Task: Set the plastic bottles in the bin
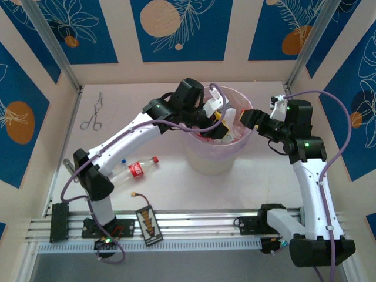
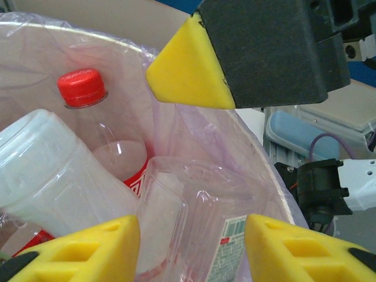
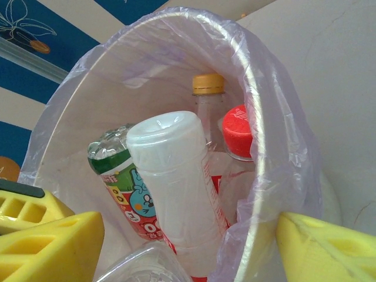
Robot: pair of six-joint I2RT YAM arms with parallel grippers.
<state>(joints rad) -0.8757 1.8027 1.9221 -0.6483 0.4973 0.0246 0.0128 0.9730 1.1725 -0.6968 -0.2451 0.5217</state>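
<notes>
The bin (image 1: pixel 211 158), a round white bucket lined with a lilac bag, stands mid-table and holds several plastic bottles. Inside lie a white bottle (image 3: pixel 176 176), a green-labelled one (image 3: pixel 117 176), a yellow-capped one (image 3: pixel 208 85) and a red-capped one (image 2: pixel 82 88). My left gripper (image 2: pixel 192 247) hangs open over the bin (image 2: pixel 258 158). A clear labelled bottle (image 2: pixel 200 217) lies in the bin just beyond its fingertips. My right gripper (image 3: pixel 191 252) is open and straddles the bin's rim (image 3: pixel 264 176), one finger inside and one outside. One red-labelled bottle (image 1: pixel 138 168) lies on the table by the left arm.
Metal forceps (image 1: pixel 93 114) lie at the back left of the table. A black card (image 1: pixel 148 222) rests on the front rail. The right gripper's yellow finger (image 2: pixel 188 73) is close beside the left gripper, so both crowd the bin's mouth (image 1: pixel 220 94).
</notes>
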